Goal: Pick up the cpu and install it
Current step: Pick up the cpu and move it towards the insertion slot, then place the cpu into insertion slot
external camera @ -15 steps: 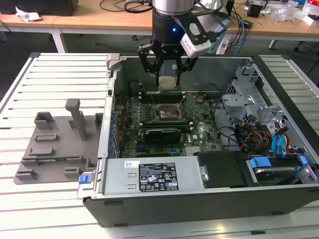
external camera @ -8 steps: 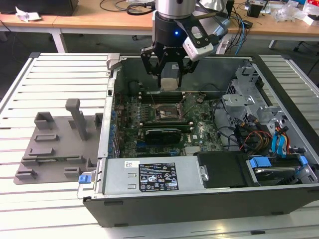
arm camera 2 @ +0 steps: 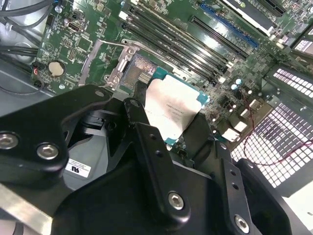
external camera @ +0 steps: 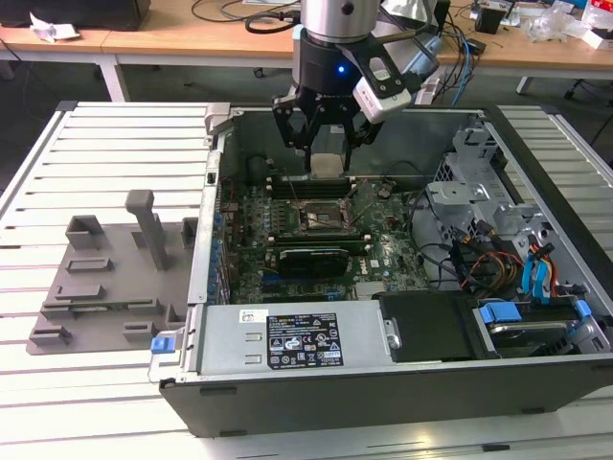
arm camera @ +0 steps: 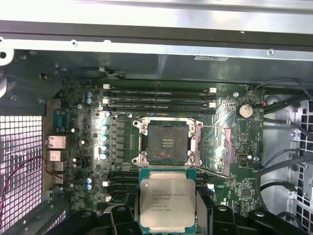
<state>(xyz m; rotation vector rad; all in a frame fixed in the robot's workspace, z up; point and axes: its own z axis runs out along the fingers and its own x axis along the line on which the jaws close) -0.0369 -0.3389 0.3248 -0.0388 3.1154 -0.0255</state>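
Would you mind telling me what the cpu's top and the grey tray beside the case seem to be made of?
The cpu: pale matte silvery top, likely metal; its green rim suggests circuit board. The tray: uniform dull grey, probably plastic.

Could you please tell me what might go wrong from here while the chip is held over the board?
The gripper holds the cpu by its edges above the open socket; lowered off-centre or tilted, it might bend the socket contacts. The thin lever beside the socket might catch the gripper.
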